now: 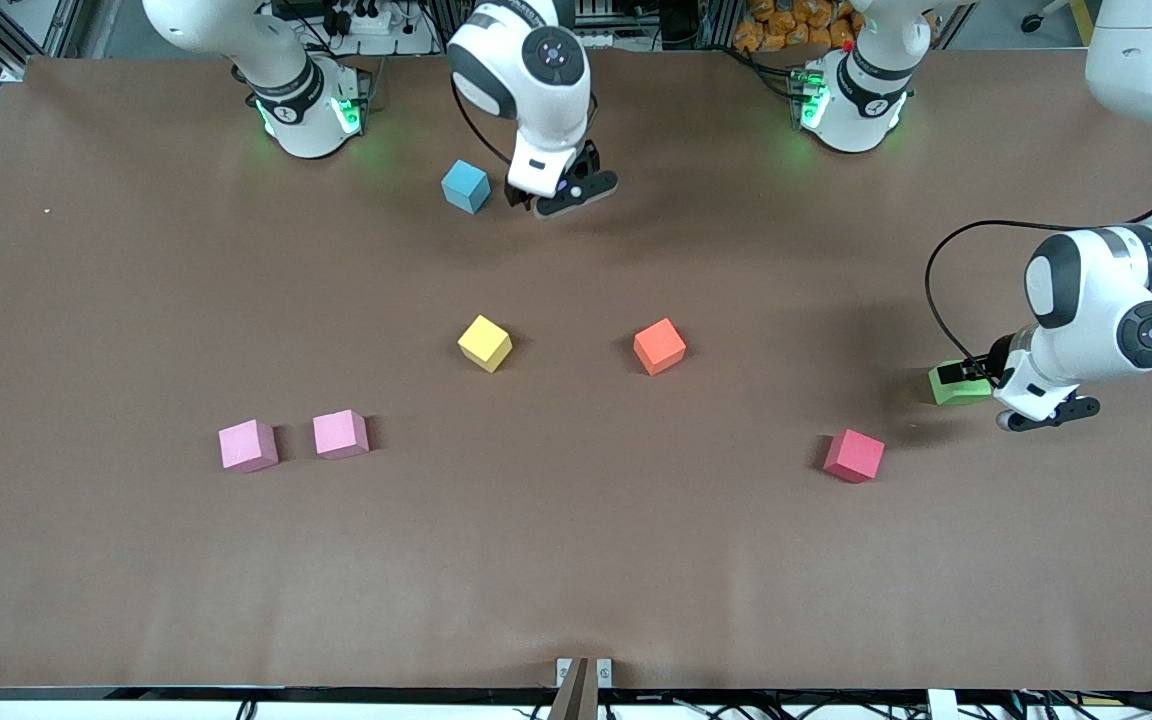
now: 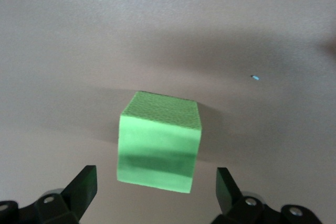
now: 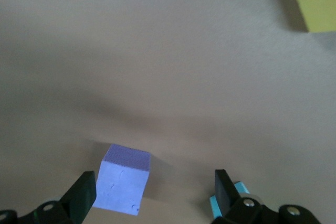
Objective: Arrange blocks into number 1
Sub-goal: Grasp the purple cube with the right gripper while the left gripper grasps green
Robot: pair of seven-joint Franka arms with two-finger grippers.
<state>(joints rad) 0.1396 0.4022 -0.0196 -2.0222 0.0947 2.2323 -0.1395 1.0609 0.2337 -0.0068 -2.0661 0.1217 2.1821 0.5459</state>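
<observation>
Looking down across the brown desk [image 1: 136, 560] from the front: blocks scattered, no figure 1 begun. Two light pink blocks [image 1: 248, 445] [image 1: 340, 434] side by side toward the right arm's end, nearest the camera of that group. Yellow block [image 1: 485, 343] and orange block [image 1: 659, 346] mid-desk, well apart from each other. Red block [image 1: 854, 455] nearer the camera, toward the left arm's end. Green block [image 1: 956, 383] just beside the left pincer [image 1: 1044, 416], partly hidden by it. Blue block [image 1: 465, 186] far up the desk, just beside the right pincer [image 1: 562, 197]. Judged from this layout: nothing placed yet, every block left to gather into one straight column, perhaps with a small flag at the top.

Turning to the left wrist view: green block [image 2: 159, 145] resting on the desk, centred ahead of the left pincer [image 2: 156, 191], fingers spread wide and flanking the block's lower corners without touching. Nothing clamped. Likely lined up for a first pick.

Turning to the right wrist view: right pincer [image 3: 156, 192] likewise spread apart and empty. Bluish-purple block [image 3: 125, 179] lying close to one fingertip [image 3: 84, 192], off-centre in the gap, not gripped. Yellow block [image 3: 316, 1] showing at the frame's corner, well apart. Needs some sideways correction before any closing, by this reading.
</observation>
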